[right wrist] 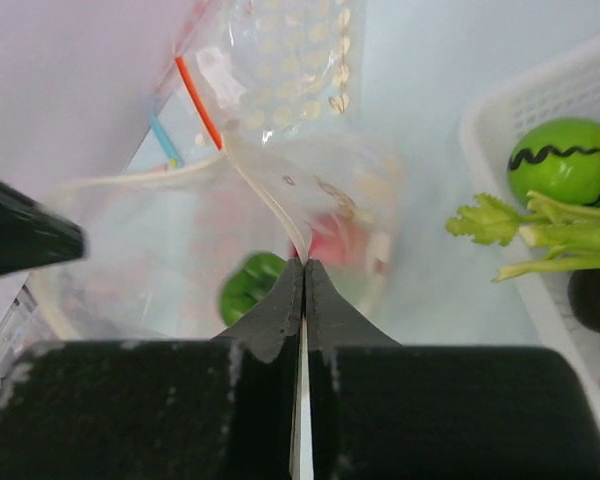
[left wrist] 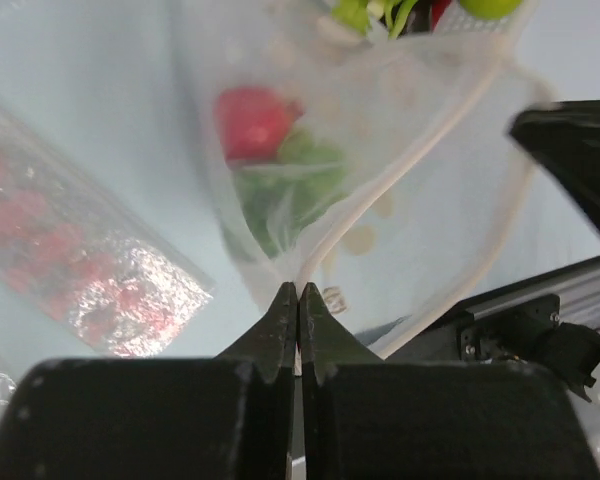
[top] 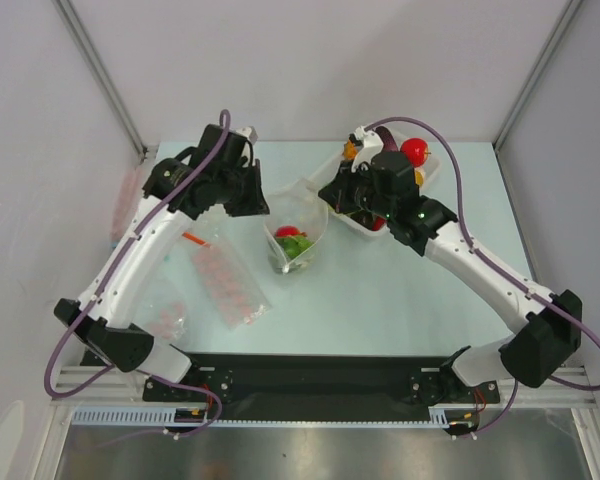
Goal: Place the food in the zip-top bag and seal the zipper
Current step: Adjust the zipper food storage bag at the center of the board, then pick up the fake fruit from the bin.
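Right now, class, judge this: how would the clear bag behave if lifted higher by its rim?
Probably floppy: the clear bag sags and creases between its pinched rim points. Likely bottom-heavy, since the food lies low inside. It might swing.

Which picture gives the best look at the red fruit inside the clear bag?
The left wrist view: the red fruit looks largest there, seen through the clear bag, though blurred. The top view shows it as a small red spot; the right wrist view shows only a pinkish patch behind the bag's rim.
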`<state>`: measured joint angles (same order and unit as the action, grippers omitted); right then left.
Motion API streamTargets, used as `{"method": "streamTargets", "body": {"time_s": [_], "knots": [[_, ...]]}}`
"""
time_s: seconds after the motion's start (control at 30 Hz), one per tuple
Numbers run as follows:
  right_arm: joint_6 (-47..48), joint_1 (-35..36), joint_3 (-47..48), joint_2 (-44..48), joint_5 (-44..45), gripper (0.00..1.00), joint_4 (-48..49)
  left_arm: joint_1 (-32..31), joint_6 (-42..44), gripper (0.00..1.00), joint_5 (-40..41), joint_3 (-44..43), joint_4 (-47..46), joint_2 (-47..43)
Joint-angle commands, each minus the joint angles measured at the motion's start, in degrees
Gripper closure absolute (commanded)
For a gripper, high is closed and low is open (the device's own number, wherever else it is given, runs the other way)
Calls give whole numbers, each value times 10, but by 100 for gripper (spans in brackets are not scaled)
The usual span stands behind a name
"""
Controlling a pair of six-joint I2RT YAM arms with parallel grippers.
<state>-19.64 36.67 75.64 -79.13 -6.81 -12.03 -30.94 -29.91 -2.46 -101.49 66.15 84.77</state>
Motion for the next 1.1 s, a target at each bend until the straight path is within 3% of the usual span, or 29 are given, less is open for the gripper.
{"method": "streamTargets", "body": {"time_s": [0.0, 0.03, 0.1, 0.17, 0.23, 0.43, 0.47, 0.57, 0.67, 0.77, 0.9, 0.93, 1.07], "knots": [[-24, 0, 35, -22, -22, 100, 17, 4, 26, 100, 42, -75, 33, -18], [-27, 0, 36, -25, -24, 100, 17, 4, 28, 100, 38, -78, 35, -12], [-29, -1, 45, -36, -23, 88, 11, 4, 27, 100, 31, -76, 29, -9], [-30, -8, 55, -43, -22, 63, 1, 4, 25, 99, 10, -53, 7, -5], [-31, -18, 57, -46, -30, 59, -17, 4, 22, 100, -7, -22, -25, -1], [-61, -78, 28, -14, -35, 26, -38, 5, 13, 100, -46, -7, -68, 35], [-65, -87, 20, -7, -32, 15, -39, 5, 14, 100, -47, -10, -70, 39], [-83, -112, 1, 14, 6, 0, -48, 5, 18, 100, -53, -23, -74, 58], [-116, -140, -5, 30, 59, 0, -77, 5, 22, 100, -61, -38, -74, 75], [-107, -179, -26, 44, 50, 0, -75, 5, 24, 100, -70, -42, -81, 80], [-187, -240, -67, 71, 37, 0, -77, 5, 26, 100, -90, -38, -96, 82], [-189, -261, -78, 71, -3, 0, -68, 5, 27, 100, -91, -38, -96, 82], [-213, -263, -65, 39, 37, 14, -94, 5, 39, 100, -89, -41, -95, 86]]}}
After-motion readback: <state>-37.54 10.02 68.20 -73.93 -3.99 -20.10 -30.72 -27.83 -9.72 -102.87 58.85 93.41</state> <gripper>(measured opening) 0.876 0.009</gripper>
